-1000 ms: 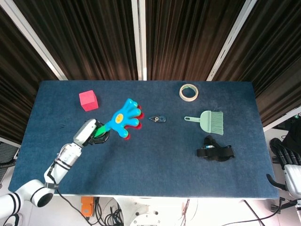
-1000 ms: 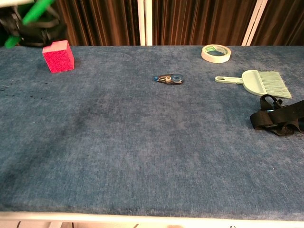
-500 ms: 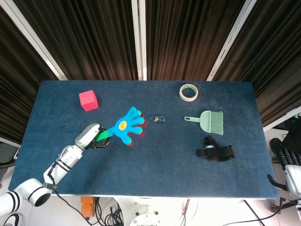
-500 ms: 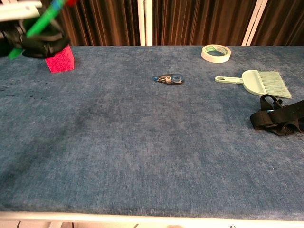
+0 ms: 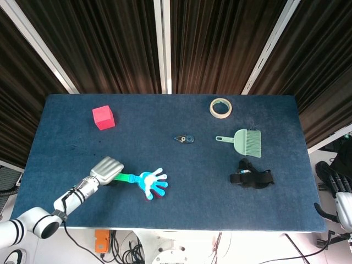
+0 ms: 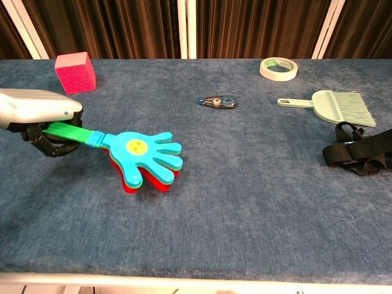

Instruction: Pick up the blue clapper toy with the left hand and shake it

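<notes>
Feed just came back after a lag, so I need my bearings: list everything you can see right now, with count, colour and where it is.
clapper toy: 1, blue hand on red layers with a green handle, near left part of the table, handle held by the left hand
cube: 1, pink-red, far left of the table
roll of tape: 1, cream, far right of centre
correction tape dispenser: 1, dark with blue, middle of the table
hand brush: 1, pale green, right side
strap: 1, black, bundled, right side just nearer than the brush
table: 1, dark blue cloth top
left hand: 1, silver and black, grips the clapper handle
right hand: 1, dark, off the table's right edge, fingers unclear
</notes>
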Tool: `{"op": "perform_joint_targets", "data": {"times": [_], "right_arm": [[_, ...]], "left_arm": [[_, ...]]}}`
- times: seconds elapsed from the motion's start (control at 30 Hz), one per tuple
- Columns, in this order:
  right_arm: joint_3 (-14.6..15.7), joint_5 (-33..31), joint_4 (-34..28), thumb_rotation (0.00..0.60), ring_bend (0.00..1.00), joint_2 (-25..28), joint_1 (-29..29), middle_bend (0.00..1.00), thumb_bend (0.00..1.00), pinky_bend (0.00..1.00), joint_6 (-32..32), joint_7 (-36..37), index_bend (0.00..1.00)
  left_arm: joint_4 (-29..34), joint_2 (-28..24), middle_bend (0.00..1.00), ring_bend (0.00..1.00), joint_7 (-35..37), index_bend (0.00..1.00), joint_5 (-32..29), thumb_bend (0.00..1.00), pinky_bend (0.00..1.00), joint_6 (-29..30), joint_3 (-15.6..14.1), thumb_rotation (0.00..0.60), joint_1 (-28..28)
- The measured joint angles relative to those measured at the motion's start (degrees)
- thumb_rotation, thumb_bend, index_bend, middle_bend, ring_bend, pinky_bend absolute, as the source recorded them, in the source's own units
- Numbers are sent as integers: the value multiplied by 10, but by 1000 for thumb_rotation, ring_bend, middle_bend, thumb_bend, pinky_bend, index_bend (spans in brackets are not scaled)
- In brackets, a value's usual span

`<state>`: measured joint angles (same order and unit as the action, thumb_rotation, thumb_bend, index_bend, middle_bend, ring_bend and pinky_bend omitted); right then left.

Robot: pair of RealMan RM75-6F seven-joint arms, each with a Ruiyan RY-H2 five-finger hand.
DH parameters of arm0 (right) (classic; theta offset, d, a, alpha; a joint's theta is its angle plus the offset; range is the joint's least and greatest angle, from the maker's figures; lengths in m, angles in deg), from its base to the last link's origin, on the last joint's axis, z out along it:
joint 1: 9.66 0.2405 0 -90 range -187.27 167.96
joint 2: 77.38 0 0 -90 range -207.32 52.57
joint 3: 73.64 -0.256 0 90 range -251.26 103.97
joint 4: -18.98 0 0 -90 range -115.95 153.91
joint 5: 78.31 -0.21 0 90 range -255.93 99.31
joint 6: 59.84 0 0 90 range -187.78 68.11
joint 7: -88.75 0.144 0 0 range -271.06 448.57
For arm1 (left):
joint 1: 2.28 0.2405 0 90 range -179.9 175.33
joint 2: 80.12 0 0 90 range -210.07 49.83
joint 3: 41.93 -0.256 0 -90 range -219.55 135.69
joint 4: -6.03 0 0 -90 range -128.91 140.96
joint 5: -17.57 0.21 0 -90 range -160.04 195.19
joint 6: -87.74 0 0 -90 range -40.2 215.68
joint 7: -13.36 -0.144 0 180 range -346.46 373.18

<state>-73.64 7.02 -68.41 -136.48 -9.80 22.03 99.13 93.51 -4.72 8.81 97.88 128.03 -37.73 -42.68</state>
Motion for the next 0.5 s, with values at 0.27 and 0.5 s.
{"op": "perform_joint_targets", "data": {"times": [0.27, 0.5], "right_arm": [[0, 0, 0, 600, 0, -1, 2, 29, 212, 0, -4, 0, 0], [1, 1, -1, 600, 0, -3, 4, 29, 212, 0, -9, -4, 0]], "left_arm": [[44, 4, 1000, 1000, 279, 1000, -17, 637, 1000, 84, 61, 600, 31], [85, 6, 1000, 1000, 632, 1000, -40, 643, 1000, 171, 140, 600, 74]]}}
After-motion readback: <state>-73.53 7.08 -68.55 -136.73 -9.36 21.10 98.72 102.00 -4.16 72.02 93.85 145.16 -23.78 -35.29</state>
